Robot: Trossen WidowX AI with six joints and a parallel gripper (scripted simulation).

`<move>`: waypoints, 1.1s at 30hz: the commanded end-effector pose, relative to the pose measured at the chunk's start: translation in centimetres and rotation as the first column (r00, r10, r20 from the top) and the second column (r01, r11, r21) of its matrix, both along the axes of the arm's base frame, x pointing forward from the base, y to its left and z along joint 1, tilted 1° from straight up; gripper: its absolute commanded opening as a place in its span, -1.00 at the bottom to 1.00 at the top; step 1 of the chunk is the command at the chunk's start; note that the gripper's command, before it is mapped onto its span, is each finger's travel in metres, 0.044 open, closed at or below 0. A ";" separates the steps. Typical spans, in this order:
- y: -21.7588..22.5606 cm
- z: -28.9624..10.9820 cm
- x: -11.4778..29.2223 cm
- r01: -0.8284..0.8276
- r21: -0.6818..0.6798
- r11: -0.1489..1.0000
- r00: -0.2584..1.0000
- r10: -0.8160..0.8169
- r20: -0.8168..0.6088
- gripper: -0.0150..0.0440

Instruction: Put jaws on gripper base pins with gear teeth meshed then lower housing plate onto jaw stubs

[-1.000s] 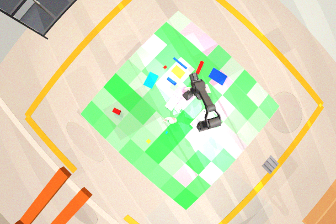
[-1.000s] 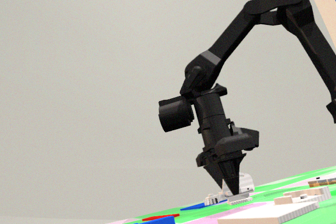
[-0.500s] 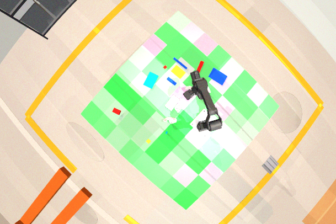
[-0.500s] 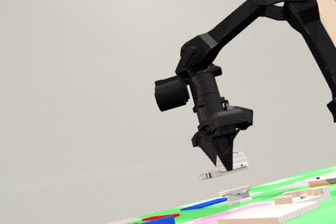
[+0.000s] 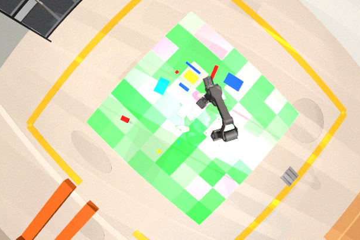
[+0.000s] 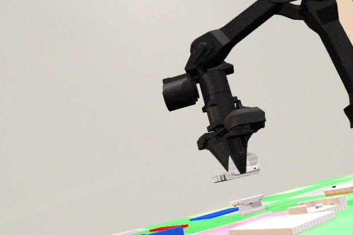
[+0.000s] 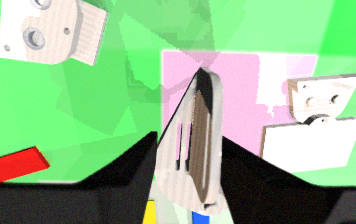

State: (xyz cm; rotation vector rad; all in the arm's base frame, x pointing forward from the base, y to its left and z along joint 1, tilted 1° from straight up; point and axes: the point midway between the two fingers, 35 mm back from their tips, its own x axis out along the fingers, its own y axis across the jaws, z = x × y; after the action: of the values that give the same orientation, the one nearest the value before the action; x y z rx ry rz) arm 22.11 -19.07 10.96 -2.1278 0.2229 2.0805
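My gripper [image 6: 235, 172] [image 7: 184, 138] is shut on a white jaw [image 6: 253, 160] [image 7: 215, 115] and holds it above the mat. Its flat part is low, with teeth at one end in the exterior view, and a curved wall rises between the fingers. The white gripper base [image 5: 184, 109] [image 6: 278, 224] [image 7: 310, 147] stands on the mat. A pin shows in the exterior view. What looks like the second jaw [image 5: 181, 128] lies on the mat beyond the base. What looks like the housing plate [image 6: 247, 200] [image 7: 52, 45], with two ringed holes, sits raised on a ribbed block, partly hidden by the arm in the top view.
A red bar [image 5: 214, 71] [image 7: 22, 164], a yellow square [image 5: 191, 77] and blue bars [image 5: 193, 67] [image 5: 184, 87] lie near the arm. A blue sheet [image 5: 233, 82] and a cyan sheet [image 5: 161, 86] lie on either side. A red block [image 5: 125, 119] is farther away on the green checkered mat [image 5: 171, 162].
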 end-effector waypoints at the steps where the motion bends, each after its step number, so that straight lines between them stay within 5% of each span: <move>1: 0.7 0.2 0.1 -0.101 -0.003 0.995 0.995 0.101 0.002 -0.04; 16: 2.9 0.4 0.4 -0.449 -0.011 0.893 0.894 0.449 0.001 -0.04; 33: 5.4 0.5 0.5 -0.770 -0.019 0.638 0.638 0.770 -0.002 -0.04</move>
State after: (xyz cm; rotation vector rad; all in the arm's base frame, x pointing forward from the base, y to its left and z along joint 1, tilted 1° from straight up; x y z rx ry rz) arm 22.65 -14.24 11.33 -2.4852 -0.7276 2.4242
